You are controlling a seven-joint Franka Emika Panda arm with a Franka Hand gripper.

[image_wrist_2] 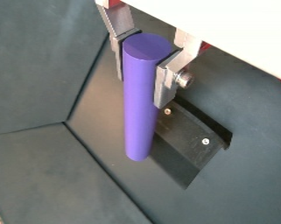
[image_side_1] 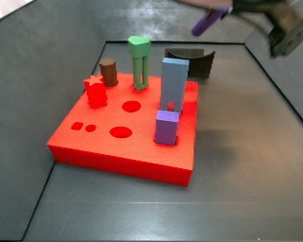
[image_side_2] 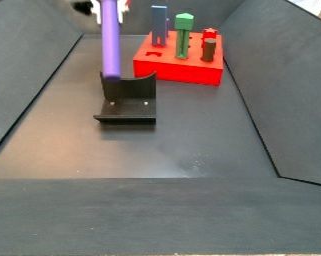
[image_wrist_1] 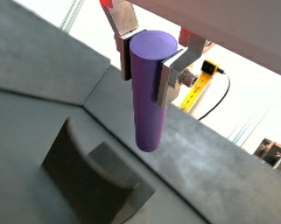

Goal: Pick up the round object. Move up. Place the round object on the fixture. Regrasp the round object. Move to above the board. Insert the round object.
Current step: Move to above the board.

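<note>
- One round object [image_wrist_2: 136, 96]: a long, smooth violet cylinder with a flat circular end face. It hangs tilted in my gripper [image_wrist_2: 149, 52]; my two silver finger plates [image_wrist_1: 170, 77] are clamped on its upper part from opposite sides.
- In a side view the round object [image_side_2: 109, 38] hangs over the fixture [image_side_2: 127, 103], its lower end level with the fixture's upright back. I cannot tell whether the end touches it.
- One fixture: a dark, nearly black L-shaped bracket on a flat base plate, matte, sharp-edged. In a wrist view the base plate [image_wrist_2: 195, 144] lies just below and beside the peg's lower end; a small pale fastener shows on it.
- One board [image_side_1: 109, 128]: a flat red square slab with a plain finish, standing on the dark grey floor [image_side_2: 149, 150], beyond the fixture in a side view.
- Pegs standing in the board, five counted: one tall green peg [image_side_1: 140, 61], one short brown cylinder [image_side_1: 109, 71], one short red piece [image_side_1: 94, 91], one tall blue slab [image_side_1: 174, 83], one purple square-sided block [image_side_1: 168, 127].
- Four dark round openings show in the board's top near its front corner [image_side_1: 101, 123]; the small ones I cannot resolve further.
- In the other side view my gripper [image_side_1: 217, 19] is blurred at the upper edge; only a violet tip shows.
</note>
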